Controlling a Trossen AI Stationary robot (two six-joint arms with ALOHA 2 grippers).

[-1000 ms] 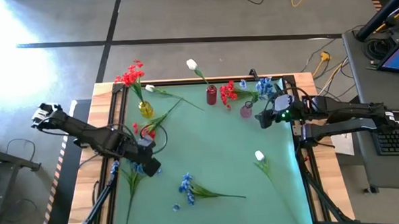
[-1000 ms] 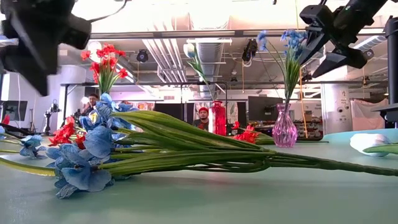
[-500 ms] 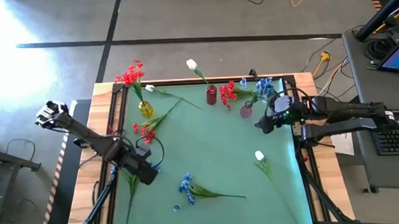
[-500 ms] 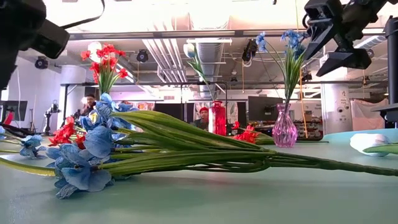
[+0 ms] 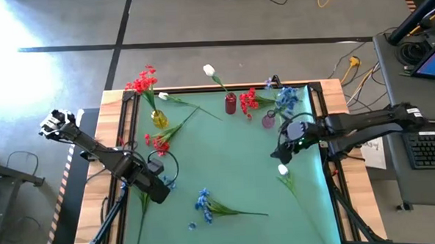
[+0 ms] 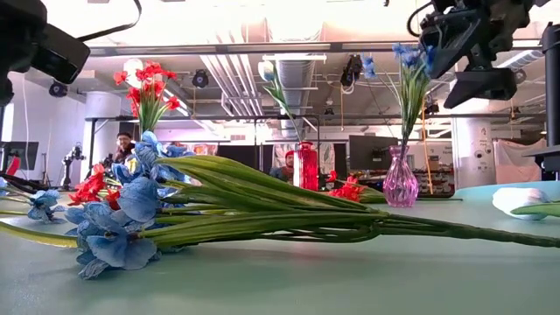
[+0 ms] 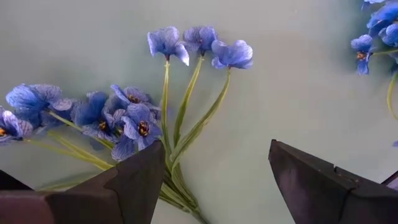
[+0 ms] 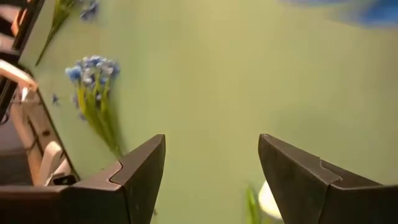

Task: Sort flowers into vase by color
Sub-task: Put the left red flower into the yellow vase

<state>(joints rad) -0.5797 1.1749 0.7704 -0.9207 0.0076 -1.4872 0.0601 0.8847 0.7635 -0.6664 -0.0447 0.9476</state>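
My left gripper (image 5: 158, 188) is open and hovers over a blue spray (image 7: 134, 118) lying flat by the table's left edge; its fingers stand either side of the stems without touching. My right gripper (image 5: 286, 145) is open, in the air just beyond a white bud (image 5: 282, 169) that lies on the mat, seen also as the white bud (image 8: 271, 203). A yellow vase (image 5: 158, 119) holds red blooms, a red vase (image 5: 231, 103) a white tulip, and a pink vase (image 5: 268, 120) blue sprays (image 5: 286, 97). Another blue spray (image 5: 204, 200) lies near the near edge.
Loose red flowers lie by the yellow vase (image 5: 158, 143) and beside the red vase (image 5: 247, 101). A white flower (image 5: 165, 98) lies near the far left corner. The mat's middle (image 5: 226, 155) is bare. Wooden table rims and arm mounts flank the mat.
My right gripper has drawn away from the pink vase, moving toward the table's near edge and slightly left, ending above the white bud. My left gripper has moved toward the near edge, away from the loose red flowers, to the blue spray at the left edge.
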